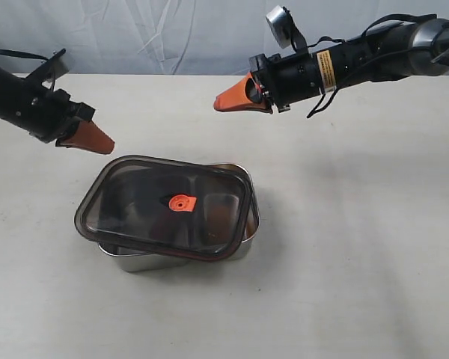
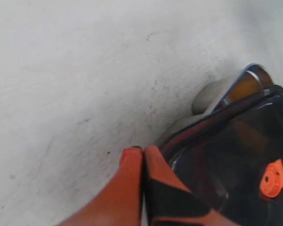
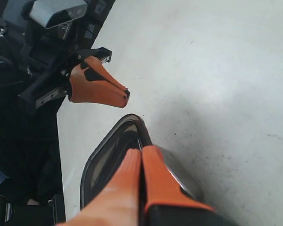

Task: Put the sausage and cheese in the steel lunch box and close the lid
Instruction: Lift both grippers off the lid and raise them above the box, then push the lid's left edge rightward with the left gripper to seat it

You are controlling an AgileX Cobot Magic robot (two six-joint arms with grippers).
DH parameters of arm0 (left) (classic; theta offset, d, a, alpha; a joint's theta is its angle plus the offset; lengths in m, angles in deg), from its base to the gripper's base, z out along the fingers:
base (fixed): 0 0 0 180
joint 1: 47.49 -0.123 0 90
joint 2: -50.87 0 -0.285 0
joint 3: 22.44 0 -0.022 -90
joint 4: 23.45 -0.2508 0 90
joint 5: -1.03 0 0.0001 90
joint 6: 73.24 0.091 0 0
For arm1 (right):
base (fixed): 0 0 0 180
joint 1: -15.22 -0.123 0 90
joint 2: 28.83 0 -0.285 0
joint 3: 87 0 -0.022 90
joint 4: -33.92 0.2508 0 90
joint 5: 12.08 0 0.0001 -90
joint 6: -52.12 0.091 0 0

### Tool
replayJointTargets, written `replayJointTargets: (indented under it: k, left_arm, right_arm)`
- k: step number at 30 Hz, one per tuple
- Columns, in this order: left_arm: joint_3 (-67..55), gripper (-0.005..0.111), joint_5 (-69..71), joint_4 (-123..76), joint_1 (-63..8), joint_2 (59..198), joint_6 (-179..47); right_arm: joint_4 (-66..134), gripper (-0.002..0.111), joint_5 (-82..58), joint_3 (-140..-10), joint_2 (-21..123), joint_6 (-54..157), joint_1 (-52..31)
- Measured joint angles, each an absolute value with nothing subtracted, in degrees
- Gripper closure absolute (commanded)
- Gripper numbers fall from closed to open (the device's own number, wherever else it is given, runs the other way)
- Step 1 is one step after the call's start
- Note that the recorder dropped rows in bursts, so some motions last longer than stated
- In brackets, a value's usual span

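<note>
The steel lunch box (image 1: 248, 224) stands mid-table, and the dark translucent lid (image 1: 135, 206) with its orange valve tab (image 1: 182, 202) lies on it askew, overhanging toward the left. Sausage and cheese are hidden; I cannot make them out through the lid. My left gripper (image 1: 108, 146) hangs shut and empty above the table, just left of the lid's far left corner; its fingertips (image 2: 144, 149) meet beside the lid (image 2: 236, 155). My right gripper (image 1: 218, 105) hovers shut and empty high behind the box, jaws pressed together over the box's rim (image 3: 179, 172).
The pale tabletop (image 1: 359, 247) surrounds the box. A light cloth backdrop (image 1: 172, 34) runs along the far edge. The left gripper (image 3: 125, 96) shows in the right wrist view, beyond the lid (image 3: 104, 155).
</note>
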State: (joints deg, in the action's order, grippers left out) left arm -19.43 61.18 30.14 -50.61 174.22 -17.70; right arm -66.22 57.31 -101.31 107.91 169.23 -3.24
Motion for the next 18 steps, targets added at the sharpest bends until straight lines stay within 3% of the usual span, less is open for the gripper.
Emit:
replayJointTargets:
  k: [18]
  left_arm:
    - [-13.38,0.107,61.43,6.88,-48.31,169.32,-41.76]
  right_arm:
    - [-66.31,0.109,57.75,-95.53,99.63,169.23,3.06]
